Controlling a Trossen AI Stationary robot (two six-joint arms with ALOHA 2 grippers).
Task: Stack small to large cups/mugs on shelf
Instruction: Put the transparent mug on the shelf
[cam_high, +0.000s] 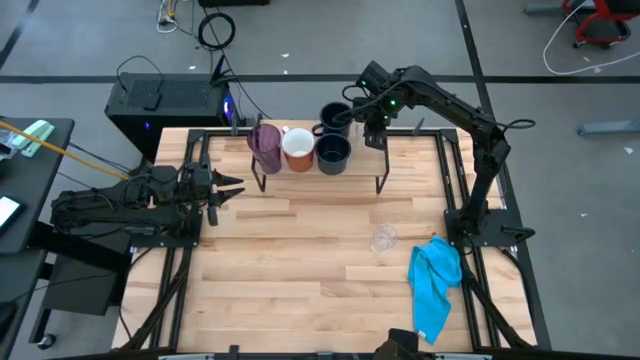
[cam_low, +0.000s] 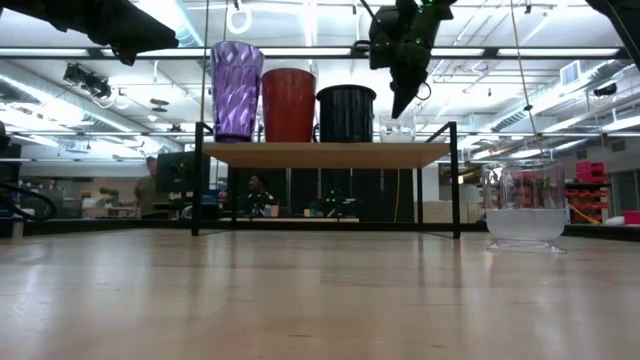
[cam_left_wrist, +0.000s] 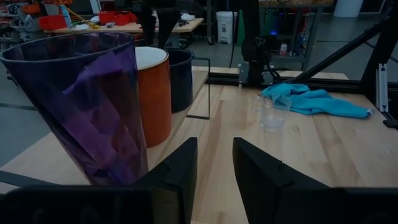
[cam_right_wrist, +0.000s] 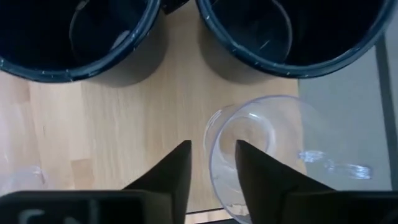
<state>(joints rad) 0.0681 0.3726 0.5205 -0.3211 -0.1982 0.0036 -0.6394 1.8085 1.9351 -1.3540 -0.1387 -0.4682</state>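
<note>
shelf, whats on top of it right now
On the shelf: purple tumbler, white-and-orange mug, two navy mugs, and a clear glass beneath the right pincer.

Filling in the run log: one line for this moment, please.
right gripper: over shelf, astride small clear glass rim | left gripper: waiting, open | second glass: on tabletop

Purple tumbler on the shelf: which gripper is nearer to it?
Left. The left gripper sits off the shelf's left end, near the purple tumbler. The right gripper hangs over the shelf's opposite end, past the mugs.
</note>
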